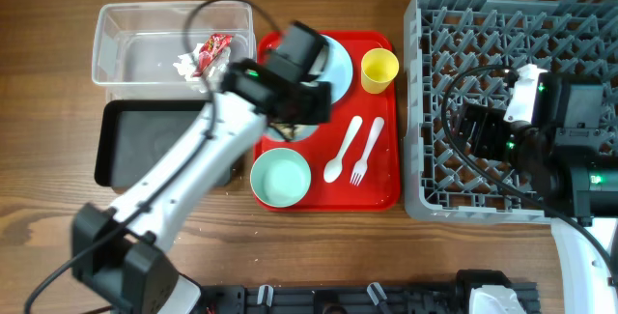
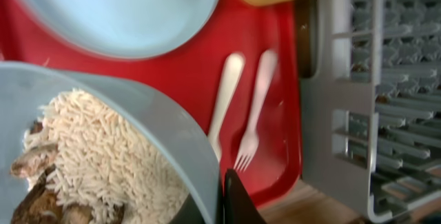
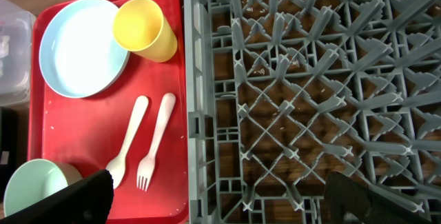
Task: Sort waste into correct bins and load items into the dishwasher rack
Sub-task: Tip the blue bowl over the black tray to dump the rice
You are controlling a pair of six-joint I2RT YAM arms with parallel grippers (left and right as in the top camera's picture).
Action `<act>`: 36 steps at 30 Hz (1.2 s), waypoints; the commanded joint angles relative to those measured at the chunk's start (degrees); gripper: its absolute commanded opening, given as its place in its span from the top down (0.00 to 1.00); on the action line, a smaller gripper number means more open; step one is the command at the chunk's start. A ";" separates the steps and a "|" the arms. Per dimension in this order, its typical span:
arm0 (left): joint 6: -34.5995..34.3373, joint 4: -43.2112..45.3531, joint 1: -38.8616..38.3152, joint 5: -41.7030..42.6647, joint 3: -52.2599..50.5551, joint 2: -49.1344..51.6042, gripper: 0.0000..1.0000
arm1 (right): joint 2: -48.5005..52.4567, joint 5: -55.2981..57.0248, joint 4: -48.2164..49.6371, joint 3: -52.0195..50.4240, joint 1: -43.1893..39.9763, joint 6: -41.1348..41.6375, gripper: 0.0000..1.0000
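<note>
Landmark: red tray (image 1: 381,184); all places were given from it.
Wrapper: red wrapper (image 1: 212,51) lay in the clear tub (image 1: 135,53), left of the tray's far end. Counted as sorted.
Napkin: white napkin (image 1: 183,64) was in the same tub, beside the wrapper. Counted as sorted.
Black tray: black tray (image 1: 145,145) sat left of the tray's near half; nothing could be made out in it.
Food scraps: rice (image 2: 103,148) with some brown bits was piled in the rice bowl (image 2: 158,114), over the tray's left side. Not yet tipped out.
Left claw: left gripper (image 2: 224,200) was pinched tight on the rice bowl's wall.
Right claw: right gripper (image 1: 462,130) stood wide apart and held nothing, over the rack to the right of the tray.
Rack: dishwasher rack (image 1: 579,24) sat just right of the tray, with no dishes loaded.
Plate: plate (image 3: 83,45) was on the tray's far left part.
Cup: yellow cup (image 1: 379,69) was upright at the tray's far right corner.
Cutlery: spoon (image 1: 343,150) and fork (image 1: 365,150) lay side by side on the tray's right half.
Second bowl: empty bowl (image 1: 281,177) was at the tray's near left corner.
Progress (judged): dry waste was done. Scraps and all six rack items were left, so the run was early.
</note>
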 commanded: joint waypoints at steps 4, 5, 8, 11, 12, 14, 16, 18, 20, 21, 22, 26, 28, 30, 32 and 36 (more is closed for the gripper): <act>5.27 -10.82 14.71 11.41 0.76 -6.10 0.96 | 0.09 -0.42 -0.04 1.01 -0.22 0.85 0.00; 7.50 -12.07 16.70 12.74 0.76 -6.16 0.96 | 0.09 -0.44 0.00 1.01 -0.22 0.83 0.00; 17.66 -14.73 24.50 25.66 -0.66 -5.92 0.96 | 0.09 -0.42 0.07 1.01 -0.22 0.83 0.00; 21.88 -14.32 31.41 32.74 -3.54 -5.90 0.96 | 0.09 -0.42 -0.37 1.01 -0.22 0.83 0.00; 22.58 -14.08 33.55 33.81 -4.39 -5.81 0.96 | 0.09 -0.42 -0.46 1.01 -0.22 0.83 0.00; 24.92 -14.03 37.64 36.41 -6.01 -5.81 0.96 | 0.09 -0.44 -0.57 1.01 -0.22 0.85 0.00; 28.00 -14.03 41.94 39.47 -7.80 -5.81 0.96 | 0.09 -0.44 -0.72 1.01 -0.22 0.87 0.00; 30.45 -14.05 45.48 43.39 -9.57 -5.46 0.96 | 0.09 -0.44 -0.76 1.01 -0.22 0.87 0.00; 32.87 -13.88 48.76 47.84 -11.61 -4.92 0.96 | 0.09 -0.42 -0.79 1.01 -0.22 0.87 0.00; 34.23 -13.81 50.25 49.68 -12.66 -4.55 0.96 | 0.09 -0.44 -0.76 1.01 -0.22 0.90 0.00; 35.23 -13.64 51.69 51.15 -13.68 -4.07 0.96 | 0.09 -0.44 -0.74 1.01 -0.22 1.01 0.00; 35.76 -10.47 56.63 54.62 -18.05 -1.84 0.96 | 0.09 -0.42 -0.74 1.01 -0.22 0.96 0.00; 35.78 -8.74 58.58 56.98 -19.93 -0.37 0.96 | 0.09 -0.44 -0.76 1.01 -0.22 0.94 0.00; 35.78 -7.54 60.19 60.08 -21.38 1.11 0.96 | 0.09 -0.44 -0.74 1.01 -0.22 0.98 0.00; 35.76 -6.80 61.44 62.31 -22.25 2.73 0.96 | 0.09 -0.44 -0.72 1.01 -0.22 0.98 0.00; 35.71 -5.73 63.58 65.13 -22.49 6.80 0.96 | 0.09 -0.44 -0.81 1.01 -0.22 0.96 0.00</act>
